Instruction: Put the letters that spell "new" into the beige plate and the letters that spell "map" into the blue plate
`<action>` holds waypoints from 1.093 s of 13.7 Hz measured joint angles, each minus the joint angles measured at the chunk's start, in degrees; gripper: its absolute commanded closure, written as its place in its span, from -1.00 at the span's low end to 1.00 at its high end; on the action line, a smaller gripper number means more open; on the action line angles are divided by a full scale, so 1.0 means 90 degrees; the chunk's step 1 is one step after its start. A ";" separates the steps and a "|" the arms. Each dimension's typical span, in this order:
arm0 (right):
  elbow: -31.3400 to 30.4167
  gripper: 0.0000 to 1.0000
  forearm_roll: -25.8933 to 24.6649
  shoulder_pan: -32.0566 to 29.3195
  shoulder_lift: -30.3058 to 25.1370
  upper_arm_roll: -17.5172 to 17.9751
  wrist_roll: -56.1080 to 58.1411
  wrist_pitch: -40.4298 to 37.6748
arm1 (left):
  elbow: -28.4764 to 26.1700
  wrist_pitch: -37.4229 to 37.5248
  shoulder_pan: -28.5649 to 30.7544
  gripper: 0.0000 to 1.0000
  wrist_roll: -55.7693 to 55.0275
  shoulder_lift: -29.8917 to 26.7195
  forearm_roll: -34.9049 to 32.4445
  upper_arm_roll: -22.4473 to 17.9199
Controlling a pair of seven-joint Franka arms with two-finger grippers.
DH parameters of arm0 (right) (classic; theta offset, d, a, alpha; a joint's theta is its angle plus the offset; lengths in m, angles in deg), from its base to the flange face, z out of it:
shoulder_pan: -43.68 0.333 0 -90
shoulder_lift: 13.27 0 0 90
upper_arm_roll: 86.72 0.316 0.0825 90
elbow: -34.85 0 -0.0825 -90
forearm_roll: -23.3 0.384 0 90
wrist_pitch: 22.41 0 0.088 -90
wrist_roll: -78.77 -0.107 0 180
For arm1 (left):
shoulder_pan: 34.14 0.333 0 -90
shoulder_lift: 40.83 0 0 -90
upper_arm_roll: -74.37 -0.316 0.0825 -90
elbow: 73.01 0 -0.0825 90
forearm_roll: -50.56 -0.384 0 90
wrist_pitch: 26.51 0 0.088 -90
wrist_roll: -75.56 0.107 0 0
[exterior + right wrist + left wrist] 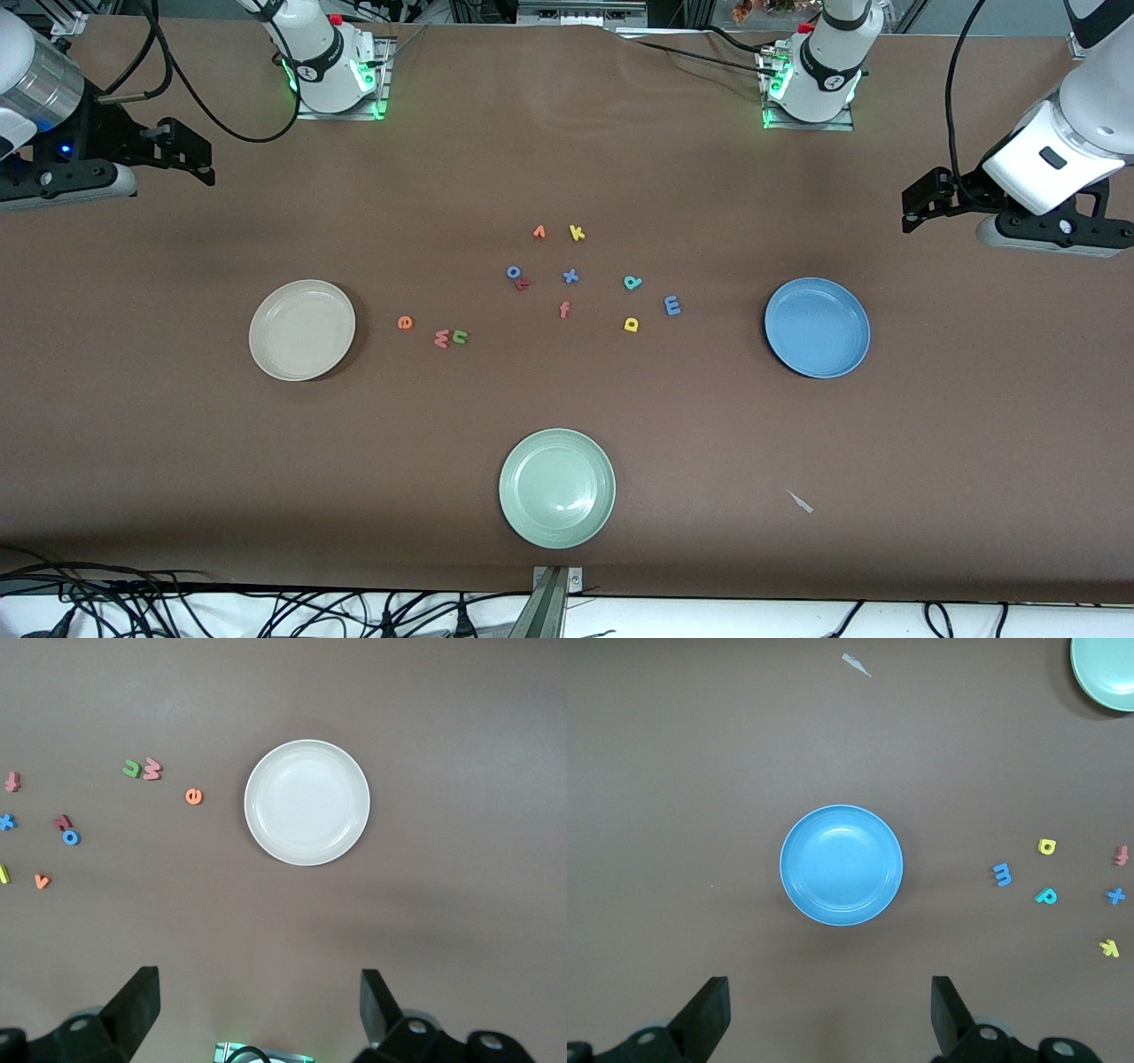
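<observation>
A brown table holds three plates and scattered foam letters. The left end effector hangs wide and empty over the blue plate; the right end effector, likewise wide, hangs over the beige plate. The green n lies close beside the pinkish w, so a pinch could drag both. The blue m lies near the blue plate.

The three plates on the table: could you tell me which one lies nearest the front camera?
The pale green plate; the beige plate and the blue plate lie farther back.
</observation>
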State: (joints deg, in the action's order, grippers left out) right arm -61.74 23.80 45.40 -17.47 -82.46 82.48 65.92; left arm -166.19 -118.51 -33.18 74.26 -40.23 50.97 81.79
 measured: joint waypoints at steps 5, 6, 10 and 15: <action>-0.0003 -0.99 0.0000 -0.0001 0.0008 -0.0001 -0.0002 0.0012 | 0.0000 0.0002 0.0001 -1.00 0.0000 0.0000 0.0000 0.0000; -0.0003 -0.99 0.0000 -0.0002 0.0008 -0.0001 -0.0002 0.0014 | 0.0000 0.0002 0.0001 -1.00 0.0000 0.0000 0.0000 0.0000; -0.0003 -0.99 -0.0001 -0.0005 0.0049 -0.0003 -0.0002 0.0014 | 0.0000 0.0002 0.0001 -1.00 0.0000 0.0000 0.0000 0.0000; -0.0003 -0.99 -0.0001 -0.0006 0.0090 -0.0004 -0.0002 0.0035 | 0.0000 0.0002 0.0001 -1.00 0.0000 0.0000 0.0000 0.0000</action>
State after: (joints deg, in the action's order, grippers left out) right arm -61.77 23.79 45.34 -16.66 -82.50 82.47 66.24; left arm -166.19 -118.49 -33.17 74.26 -40.22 50.97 81.79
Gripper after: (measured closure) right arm 0.000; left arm 0.000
